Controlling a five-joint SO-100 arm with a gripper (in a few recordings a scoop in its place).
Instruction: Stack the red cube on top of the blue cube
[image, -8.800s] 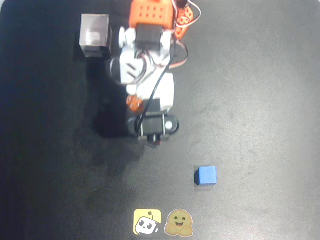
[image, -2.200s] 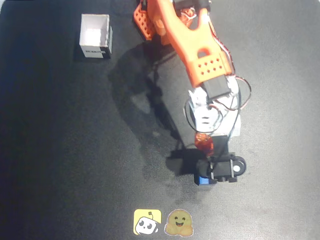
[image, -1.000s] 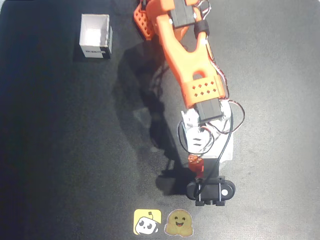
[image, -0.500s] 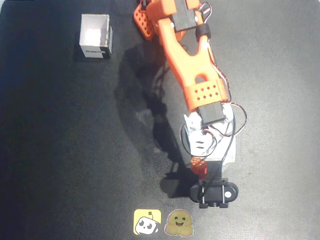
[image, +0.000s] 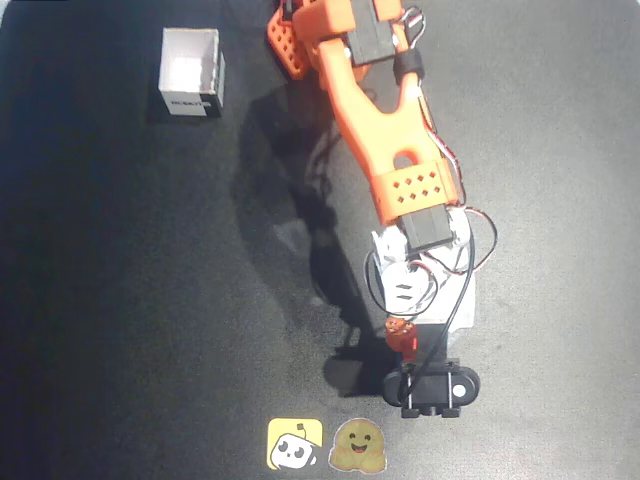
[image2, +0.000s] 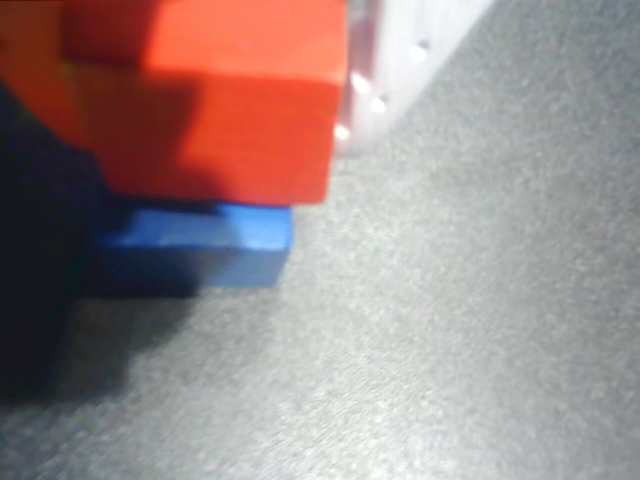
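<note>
Red cube (image2: 215, 100) clamped in the gripper (image: 432, 388), low over the blue cube (image2: 200, 245) near the stickers (image: 326, 445) at the mat's near edge. Sits offset toward the right in the wrist view; could tip off on release if overhanging.

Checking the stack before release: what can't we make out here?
- Both cubes, overhead view: hidden under the arm's end.
- Red cube, wrist view: cut off by top edge, blurred.
- Blue cube, wrist view: mostly covered by the red cube; contact unclear.
</note>
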